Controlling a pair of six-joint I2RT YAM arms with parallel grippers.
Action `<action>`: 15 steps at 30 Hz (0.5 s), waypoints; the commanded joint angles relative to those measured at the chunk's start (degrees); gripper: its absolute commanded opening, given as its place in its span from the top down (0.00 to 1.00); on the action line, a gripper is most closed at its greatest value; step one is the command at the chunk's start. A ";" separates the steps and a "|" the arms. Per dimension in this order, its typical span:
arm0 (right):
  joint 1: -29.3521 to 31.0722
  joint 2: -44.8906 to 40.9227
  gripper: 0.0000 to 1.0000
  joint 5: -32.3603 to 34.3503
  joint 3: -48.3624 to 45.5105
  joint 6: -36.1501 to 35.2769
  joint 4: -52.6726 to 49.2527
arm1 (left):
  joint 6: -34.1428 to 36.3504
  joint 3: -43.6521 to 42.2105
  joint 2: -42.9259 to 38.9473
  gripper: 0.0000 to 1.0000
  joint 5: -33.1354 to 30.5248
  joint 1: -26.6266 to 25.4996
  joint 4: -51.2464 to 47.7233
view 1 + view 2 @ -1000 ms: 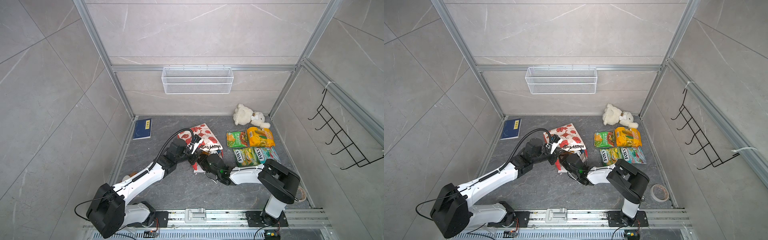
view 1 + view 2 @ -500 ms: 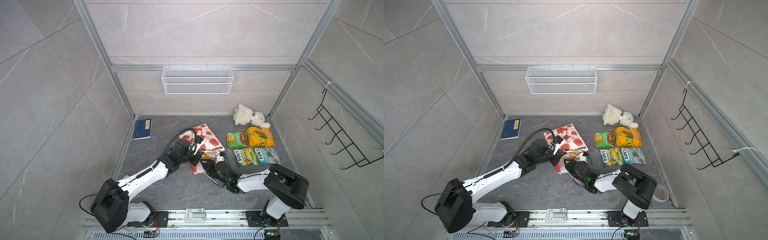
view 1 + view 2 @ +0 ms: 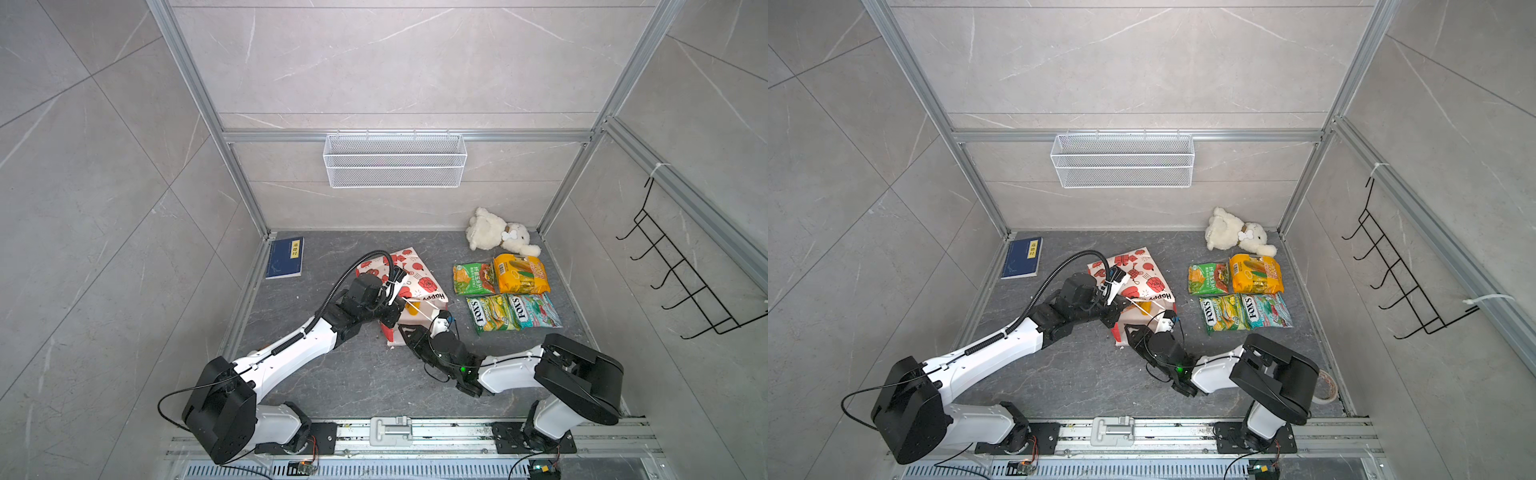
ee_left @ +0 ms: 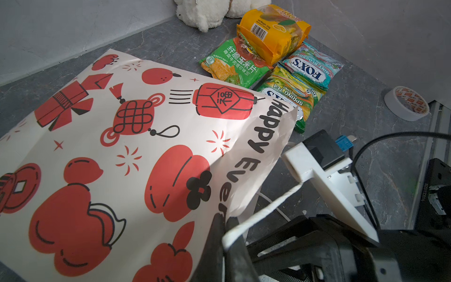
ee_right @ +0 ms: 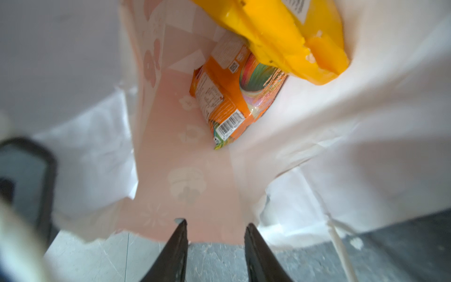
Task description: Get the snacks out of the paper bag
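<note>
The paper bag (image 3: 415, 276) (image 3: 1144, 274) lies on its side on the grey floor, mouth toward the front. My left gripper (image 4: 225, 219) (image 3: 395, 311) is shut on the rim of the paper bag (image 4: 122, 146), holding the mouth up. My right gripper (image 5: 216, 228) (image 3: 409, 332) is open and empty at the mouth, pointing inside. Two snacks lie deep inside: an orange packet (image 5: 234, 97) and a yellow packet (image 5: 292, 36). To the right of the bag lie a green packet (image 3: 473, 278), a yellow-orange packet (image 3: 521, 274) and two FOX'S packets (image 3: 492, 313) (image 3: 534, 309).
A white plush toy (image 3: 498, 230) sits in the back right corner and a blue book (image 3: 285, 257) at the back left. A tape roll (image 4: 406, 103) lies near the right arm's base. A wire basket (image 3: 395, 160) and a hook rack (image 3: 685, 274) hang on the walls.
My left gripper shifted slightly right with the bag's rim. The right arm shifted a little, its elbow going right and forward, its gripper still at the mouth. Its jaws widened a little.
</note>
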 commanded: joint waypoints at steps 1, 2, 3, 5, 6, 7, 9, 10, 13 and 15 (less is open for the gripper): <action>-0.72 -5.73 0.55 10.77 -3.93 -3.77 -11.64 | -0.28 5.25 -1.56 1.00 -8.72 2.43 8.81; -0.72 -8.98 0.55 12.11 -3.90 -7.82 -12.86 | -0.14 5.05 -1.44 1.00 -8.26 2.41 9.02; -0.65 -11.54 0.52 12.66 -3.24 -9.92 -15.97 | -0.24 4.73 -1.34 1.00 -7.93 2.41 9.33; -0.87 -14.79 0.48 12.94 -2.49 -16.00 -16.66 | -0.06 4.36 -1.07 1.00 -6.99 2.44 9.68; -1.10 -16.23 0.47 12.74 -2.89 -19.00 -15.07 | 0.01 4.32 -0.86 1.00 -6.26 2.44 9.64; -1.38 -16.99 0.44 11.84 -3.06 -22.89 -13.06 | 0.17 4.23 -0.84 1.00 -5.52 2.43 9.61; -3.04 -18.19 0.43 8.54 -1.88 -27.33 -13.29 | 0.40 4.02 -0.62 1.00 -4.58 2.36 9.72; -3.78 -18.25 0.43 6.83 -1.07 -29.10 -13.58 | 0.56 3.96 -0.58 1.00 -4.16 2.43 9.78; -4.88 -17.45 0.42 3.02 2.51 -33.78 -15.75 | 0.91 4.04 -0.57 1.00 -2.81 2.43 10.02; -6.28 -16.72 0.42 0.38 4.70 -34.56 -17.40 | 1.42 4.22 -0.82 1.00 -1.69 2.39 9.86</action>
